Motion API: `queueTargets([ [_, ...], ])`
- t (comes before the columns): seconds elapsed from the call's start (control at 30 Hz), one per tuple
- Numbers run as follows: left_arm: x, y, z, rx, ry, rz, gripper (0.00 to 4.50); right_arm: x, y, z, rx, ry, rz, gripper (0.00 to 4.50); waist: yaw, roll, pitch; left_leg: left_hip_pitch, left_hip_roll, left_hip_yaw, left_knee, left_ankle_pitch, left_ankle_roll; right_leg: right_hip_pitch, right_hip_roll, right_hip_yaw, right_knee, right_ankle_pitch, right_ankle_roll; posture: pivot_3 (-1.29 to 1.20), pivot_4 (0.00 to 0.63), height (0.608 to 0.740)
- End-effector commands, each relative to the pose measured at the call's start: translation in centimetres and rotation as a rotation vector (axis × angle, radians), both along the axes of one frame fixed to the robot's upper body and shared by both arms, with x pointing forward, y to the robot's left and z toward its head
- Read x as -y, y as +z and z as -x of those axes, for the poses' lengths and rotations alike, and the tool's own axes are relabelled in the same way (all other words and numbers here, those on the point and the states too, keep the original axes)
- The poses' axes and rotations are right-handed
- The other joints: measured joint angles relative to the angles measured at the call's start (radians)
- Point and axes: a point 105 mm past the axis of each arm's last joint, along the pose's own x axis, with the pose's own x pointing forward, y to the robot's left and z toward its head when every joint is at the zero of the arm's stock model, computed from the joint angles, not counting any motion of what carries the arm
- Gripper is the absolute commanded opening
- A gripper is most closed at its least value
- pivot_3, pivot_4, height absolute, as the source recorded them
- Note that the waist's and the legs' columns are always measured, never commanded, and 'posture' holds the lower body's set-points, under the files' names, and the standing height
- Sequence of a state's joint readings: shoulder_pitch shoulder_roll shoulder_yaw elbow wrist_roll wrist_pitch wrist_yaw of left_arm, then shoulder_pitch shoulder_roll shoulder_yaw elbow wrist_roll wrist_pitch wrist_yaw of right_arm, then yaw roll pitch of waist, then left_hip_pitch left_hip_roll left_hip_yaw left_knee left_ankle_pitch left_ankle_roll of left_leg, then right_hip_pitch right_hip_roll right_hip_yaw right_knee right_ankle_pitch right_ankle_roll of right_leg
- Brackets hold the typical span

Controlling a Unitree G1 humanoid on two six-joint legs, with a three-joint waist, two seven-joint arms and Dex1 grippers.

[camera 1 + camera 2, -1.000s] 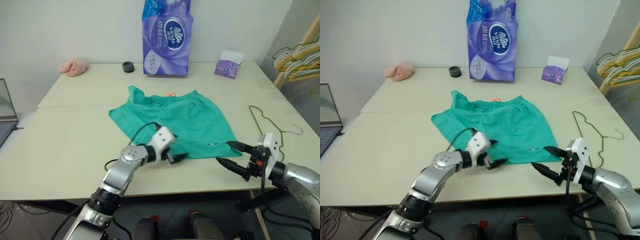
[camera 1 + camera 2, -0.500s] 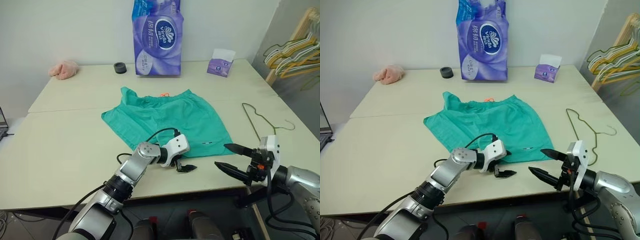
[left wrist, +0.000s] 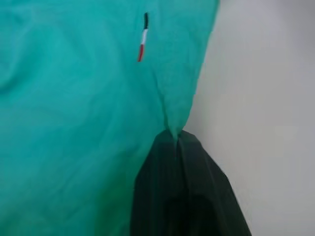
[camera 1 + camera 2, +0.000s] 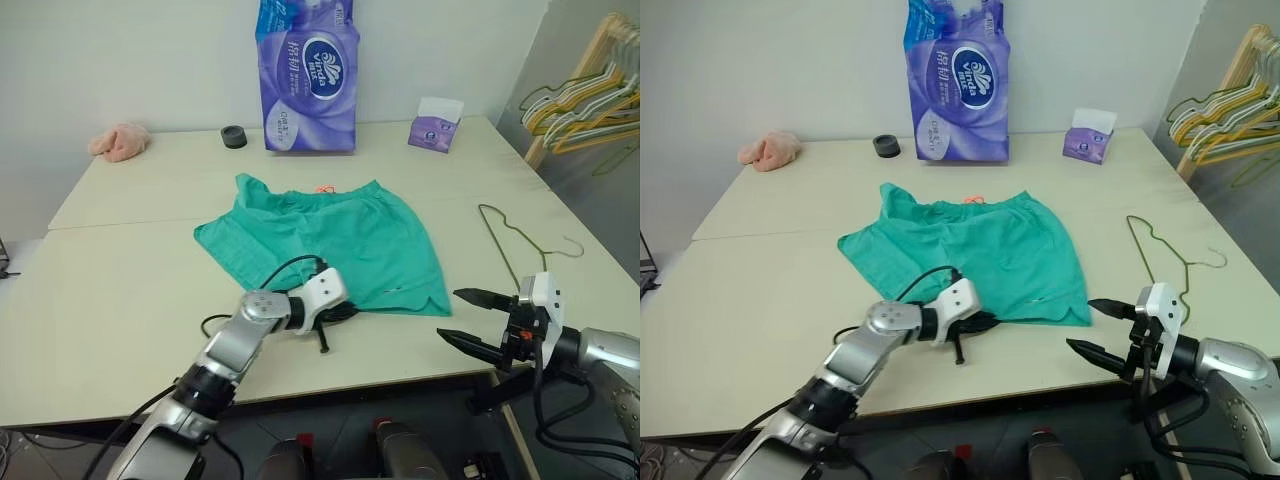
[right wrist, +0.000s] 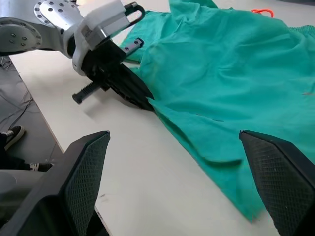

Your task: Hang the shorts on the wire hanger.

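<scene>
Pale cream tabletop (image 4: 120,290) runs back to a white wall, with the teal shorts (image 4: 330,235) spread flat near its middle, waistband toward the wall and a small orange tag at that edge. The left gripper (image 4: 340,312) rests on the table at the shorts' near hem; in the left wrist view its black fingers (image 3: 182,196) are pressed together, nipping a small fold of the hem edge. A black cable loops over that wrist, just above the cloth. The right gripper (image 4: 478,322) hovers near the table's front right corner, off to the right of the shorts, its two fingers spread wide with nothing between them. The wire hanger (image 4: 520,238) lies flat on the table to the right of the shorts, apart from them, hook toward the right edge. Along the back stand a tall purple tissue pack (image 4: 307,75), a small purple tissue box (image 4: 434,126), a black roll (image 4: 233,137) and a pink cloth lump (image 4: 117,141). Yellow and pale green hangers (image 4: 585,100) hang on a wooden rack at far right.
</scene>
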State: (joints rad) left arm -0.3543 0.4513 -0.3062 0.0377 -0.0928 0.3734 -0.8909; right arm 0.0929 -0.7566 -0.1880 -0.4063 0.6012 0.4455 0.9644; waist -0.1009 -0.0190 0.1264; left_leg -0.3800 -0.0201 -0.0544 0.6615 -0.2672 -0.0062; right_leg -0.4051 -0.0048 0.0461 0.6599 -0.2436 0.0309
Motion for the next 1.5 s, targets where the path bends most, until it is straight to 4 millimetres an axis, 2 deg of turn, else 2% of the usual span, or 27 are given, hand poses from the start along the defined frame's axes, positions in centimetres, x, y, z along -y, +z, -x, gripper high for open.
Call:
queueTargets([
  [0.03, -4.4, 1.9, -0.5, 0.003, 0.144, 0.057, 0.03, -0.2, 1.1, -0.2, 0.046, 0.042, 0.030, 4.50, 0.001, 0.000, 0.000, 0.000, 0.000, 0.000, 0.000, 0.000, 0.000, 0.000, 0.000, 0.000, 0.000, 0.000, 0.000, -0.17, 0.118, 0.740],
  [0.1, -8.6, 1.8, -0.9, 0.016, 0.270, 0.018, 0.03, -0.4, 1.3, -0.5, 0.049, 0.061, 0.038, 4.50, 0.001, 0.000, 0.001, 0.000, 0.000, -0.001, 0.000, 0.000, 0.000, 0.000, 0.000, -0.001, 0.000, 0.000, -0.001, -0.16, 0.119, 0.740],
  [0.23, -15.8, 1.8, -1.9, 0.082, 0.503, -0.097, 0.03, -0.9, 1.5, -0.9, 0.051, 0.100, 0.053, 4.50, 0.012, 0.001, 0.002, 0.000, 0.000, -0.001, 0.000, 0.000, 0.000, 0.000, -0.001, -0.001, 0.000, -0.001, -0.002, -0.13, 0.117, 0.740],
  [0.3, -18.2, 2.2, -2.3, 0.120, 0.579, -0.130, 0.03, -1.4, 1.6, -1.3, 0.061, 0.121, 0.063, 4.50, 0.016, 0.001, 0.002, 0.000, 0.000, 0.000, 0.001, 0.000, 0.000, 0.000, -0.003, -0.001, 0.000, -0.001, -0.002, -0.12, 0.116, 0.740],
  [0.33, -18.8, 2.4, -2.4, 0.134, 0.593, -0.134, 0.03, -1.6, 1.7, -1.6, 0.071, 0.131, 0.068, 4.50, 0.018, 0.001, 0.002, 0.000, -0.001, 0.000, 0.001, 0.000, 0.000, 0.000, -0.005, -0.001, 0.000, -0.001, -0.002, -0.11, 0.115, 0.740],
  [0.47, -17.7, 2.7, -1.8, 0.120, 0.509, -0.106, 0.03, -3.0, 1.9, -4.2, 0.207, 0.114, 0.149, 4.50, 0.027, 0.001, 0.002, 0.000, -0.003, 0.000, 0.001, 0.000, -0.001, 0.000, -0.010, -0.003, 0.000, -0.001, -0.002, -0.11, 0.111, 0.740],
  [0.6, -17.0, 2.2, -0.9, 0.093, 0.445, -0.108, 0.03, -3.5, 0.3, -8.3, 0.425, 0.081, 0.401, 4.50, 0.028, 0.001, 0.002, 0.000, -0.003, 0.001, 0.001, 0.000, -0.001, -0.001, -0.012, -0.003, 0.000, 0.001, -0.004, -0.11, 0.107, 0.740],
  [0.77, -17.9, 3.1, -0.7, 0.095, 0.450, -0.098, 0.03, -4.6, -1.5, -11.3, 0.594, 0.147, 0.578, 4.50, 0.028, 0.000, 0.002, 0.000, -0.004, 0.001, 0.000, -0.001, -0.001, -0.002, -0.012, -0.003, 0.002, 0.002, -0.007, -0.10, 0.102, 0.740],
  [0.9, -18.7, 4.1, -1.1, 0.114, 0.473, -0.089, 0.03, -5.9, -2.0, -13.0, 0.702, 0.199, 0.636, 4.50, 0.021, 0.000, 0.002, 0.000, -0.004, 0.001, 0.000, -0.001, -0.001, -0.002, -0.012, -0.003, 0.003, 0.003, -0.007, -0.09, 0.099, 0.740],
  [1.03, -19.5, 5.1, -1.3, 0.129, 0.488, -0.083, 0.03, -8.4, -2.2, -14.4, 0.796, 0.243, 0.646, 4.50, 0.014, 0.000, 0.002, 0.000, -0.004, 0.000, 0.000, -0.001, -0.002, -0.002, -0.012, -0.003, 0.004, 0.003, -0.007, -0.08, 0.095, 0.740],
  [1.2, -20.6, 6.0, -1.5, 0.146, 0.507, -0.091, 0.03, -11.8, -2.9, -15.5, 0.832, 0.253, 0.631, 4.50, 0.010, 0.000, 0.002, 0.000, -0.003, -0.001, 0.000, -0.001, -0.002, -0.003, -0.012, -0.003, 0.005, 0.003, -0.007, -0.07, 0.088, 0.740],
  [1.3, -21.2, 6.5, -1.5, 0.154, 0.519, -0.093, 0.03, -13.1, -2.8, -16.0, 0.853, 0.247, 0.631, 4.50, 0.009, 0.000, 0.002, 0.000, -0.004, -0.001, 0.000, -0.001, -0.003, -0.003, -0.012, -0.003, 0.005, 0.003, -0.007, -0.07, 0.087, 0.740],
  [1.43, -21.6, 6.7, -1.4, 0.158, 0.526, -0.102, 0.00, -14.1, -2.1, -16.4, 0.871, 0.223, 0.608, 3.28, 0.010, 0.000, 0.002, 0.000, -0.004, -0.001, 0.000, -0.001, -0.003, -0.004, -0.012, -0.003, 0.005, 0.003, -0.008, -0.06, 0.087, 0.740],
  [1.5, -21.5, 6.7, -1.4, 0.161, 0.526, -0.101, 0.00, -14.4, -1.0, -16.8, 0.898, 0.190, 0.576, 2.57, 0.011, 0.000, 0.002, 0.000, -0.004, -0.001, 0.000, -0.001, -0.003, -0.004, -0.012, -0.003, 0.005, 0.003, -0.008, -0.06, 0.088, 0.740],
])
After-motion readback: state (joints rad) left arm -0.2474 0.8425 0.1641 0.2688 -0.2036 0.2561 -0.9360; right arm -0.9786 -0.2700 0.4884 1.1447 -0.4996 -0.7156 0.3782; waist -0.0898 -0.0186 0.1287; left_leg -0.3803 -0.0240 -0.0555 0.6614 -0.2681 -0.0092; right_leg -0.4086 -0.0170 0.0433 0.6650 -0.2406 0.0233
